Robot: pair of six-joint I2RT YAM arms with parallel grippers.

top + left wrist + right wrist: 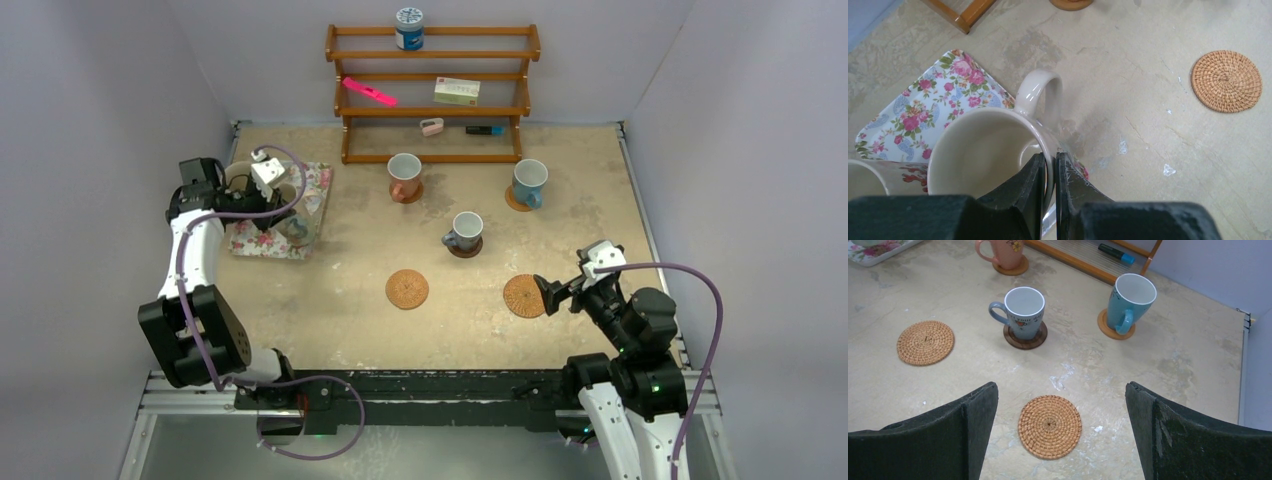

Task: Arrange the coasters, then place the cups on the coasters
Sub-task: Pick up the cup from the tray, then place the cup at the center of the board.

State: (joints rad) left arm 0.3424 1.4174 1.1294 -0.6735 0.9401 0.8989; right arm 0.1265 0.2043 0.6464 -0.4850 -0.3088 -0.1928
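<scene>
My left gripper (1049, 160) is shut on the rim of a cream cup (983, 150), one finger inside and one outside, its handle pointing away. This cup is over the corner of the floral mat (923, 107); whether it is lifted I cannot tell. A second cream cup (865, 177) stands beside it. My right gripper (1062, 410) hangs open above a bare woven coaster (1049, 426). Another bare woven coaster (925, 342) lies to its left. The grey-blue cup (1023, 307) stands on the dark coaster (1025, 337). The blue cup (1129, 300) and the pinkish cup (1000, 250) each stand on a coaster.
A wooden rack (432, 95) stands against the back wall with a blue-and-white canister (408, 28), a pink item (370, 92) and a small box (456, 91) on it. The floral mat (318, 185) lies at the far left. Walls close in the left, right and back.
</scene>
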